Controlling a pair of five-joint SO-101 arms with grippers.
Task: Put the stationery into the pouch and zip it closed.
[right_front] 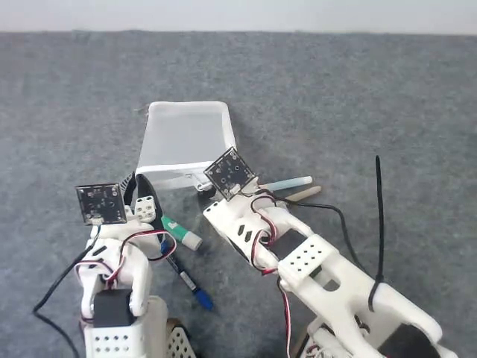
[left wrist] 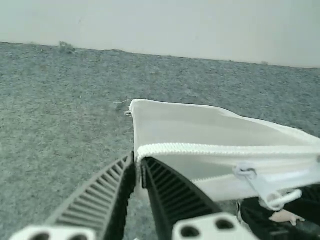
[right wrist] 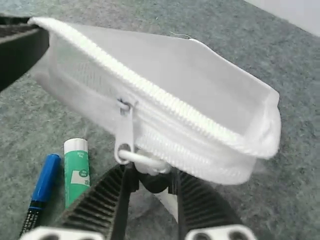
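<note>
Surface: grey carpet-like mat that covers the table.
Pouch: white pouch lies on the mat in front of both arms, with its zipper edge turned toward them and a gripper at each end of that edge.
Left gripper: the left gripper is at one end of the zipper edge. Its two black ribbed fingers are pressed together on the corner of the pouch, with the zipper tape pinched between them.
Right gripper: the right gripper is farther along the same edge. Its fingers are closed on the ring of the zipper pull.
Zipper pull: white zipper pull hangs from the slider partway along the teeth. It cannot be told how much of the zipper is closed.
Green-and-white stick: green-and-white stick lies on the mat outside the pouch, between the two arms and just beside the left arm.
Blue pen: blue pen lies on the mat outside the pouch. It is near the green-and-white stick, on the side nearer the arm bases.
Light-blue pen: light-blue pen lies on the mat beside the right arm, outside the pouch.
Beige stick: beige stick lies just beside the light-blue pen.
Cable: black cable rises from the right arm.
</note>
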